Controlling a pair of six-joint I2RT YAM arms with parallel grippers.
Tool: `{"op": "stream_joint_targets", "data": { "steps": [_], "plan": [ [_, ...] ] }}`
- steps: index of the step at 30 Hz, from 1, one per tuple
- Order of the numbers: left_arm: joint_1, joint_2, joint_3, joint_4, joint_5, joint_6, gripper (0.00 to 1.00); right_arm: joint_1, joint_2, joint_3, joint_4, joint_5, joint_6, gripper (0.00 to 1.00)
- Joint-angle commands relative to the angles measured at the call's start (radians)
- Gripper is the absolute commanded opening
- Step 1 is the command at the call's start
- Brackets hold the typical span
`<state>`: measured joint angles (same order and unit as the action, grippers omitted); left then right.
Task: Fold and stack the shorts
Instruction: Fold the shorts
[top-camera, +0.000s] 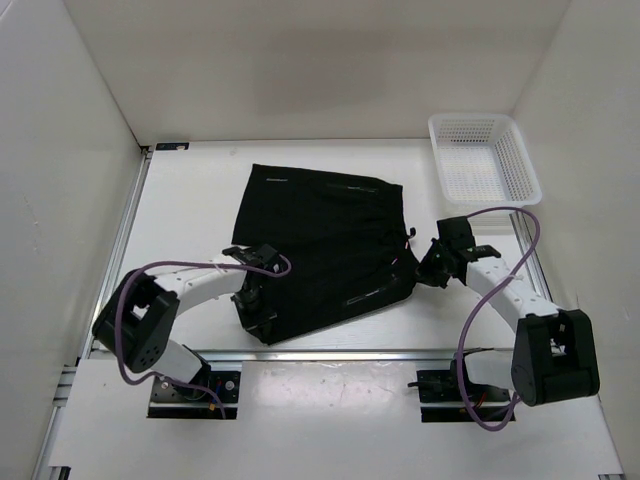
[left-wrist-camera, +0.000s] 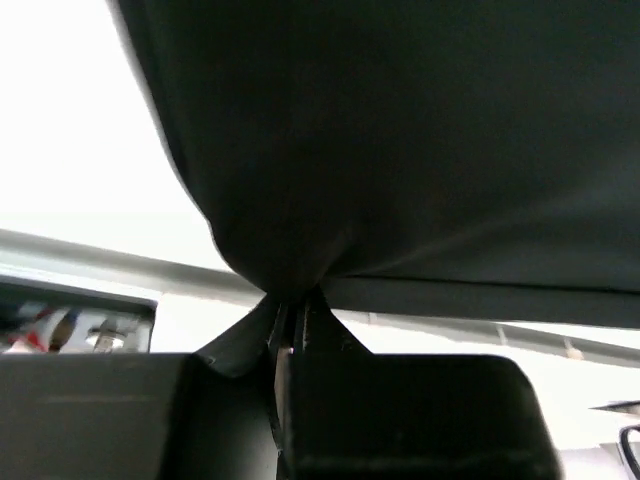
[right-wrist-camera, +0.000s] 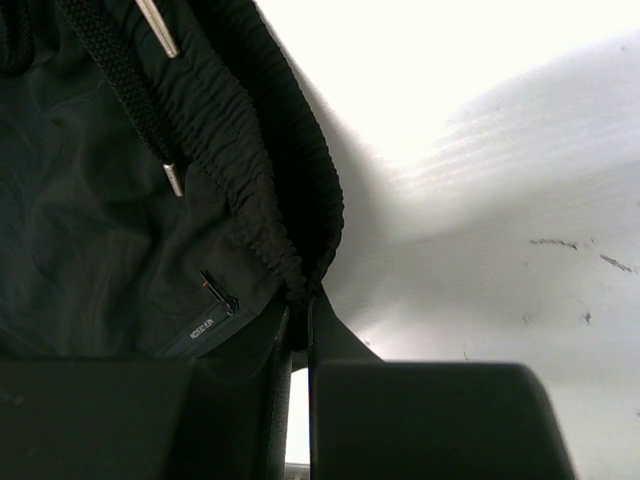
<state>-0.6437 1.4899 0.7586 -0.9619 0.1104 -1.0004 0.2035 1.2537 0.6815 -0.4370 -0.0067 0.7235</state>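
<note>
Shorts (top-camera: 320, 250) near-left corner pinched in left gripper (top-camera: 255, 305), jaws pressed together on bunched fabric. Right gripper (top-camera: 425, 268) pinched elastic waistband at right edge. Right wrist alone showed drawstring (right-wrist-camera: 120, 80) and small label (right-wrist-camera: 203, 327). Shorts lay mid-table (top-camera: 190, 200), waistband right, legs left; long axis unclear.

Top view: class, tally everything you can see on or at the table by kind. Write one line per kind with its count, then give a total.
Shorts: 1
Basket: 1
Robot arms: 2 (left arm, right arm)
Total: 4
</note>
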Motion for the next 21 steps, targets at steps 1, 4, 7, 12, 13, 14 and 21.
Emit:
{"op": "stream_joint_targets", "data": {
  "steps": [1,4,7,12,13,14,21],
  "plan": [
    [-0.004,-0.127,0.140,-0.162,-0.113,-0.004,0.10,0.002,-0.045,0.044,-0.046,0.025,-0.021,0.00],
    [0.036,-0.216,0.252,-0.254,-0.185,-0.017,0.10,0.002,-0.092,0.044,-0.084,0.025,-0.039,0.00],
    [0.093,-0.240,0.393,-0.307,-0.221,0.016,0.10,0.002,-0.143,0.053,-0.126,0.025,-0.048,0.00],
    [0.216,-0.153,0.617,-0.317,-0.255,0.130,0.10,0.002,-0.200,0.113,-0.190,0.047,-0.058,0.00],
    [0.237,-0.132,0.649,-0.317,-0.264,0.144,0.10,0.002,-0.200,0.127,-0.190,0.047,-0.067,0.00],
    [0.277,-0.113,0.718,-0.317,-0.264,0.173,0.10,0.002,-0.200,0.142,-0.215,0.047,-0.067,0.00],
    [0.429,0.133,1.077,-0.276,-0.253,0.266,0.10,0.002,-0.102,0.309,-0.273,0.039,-0.067,0.00]
  ]
}}
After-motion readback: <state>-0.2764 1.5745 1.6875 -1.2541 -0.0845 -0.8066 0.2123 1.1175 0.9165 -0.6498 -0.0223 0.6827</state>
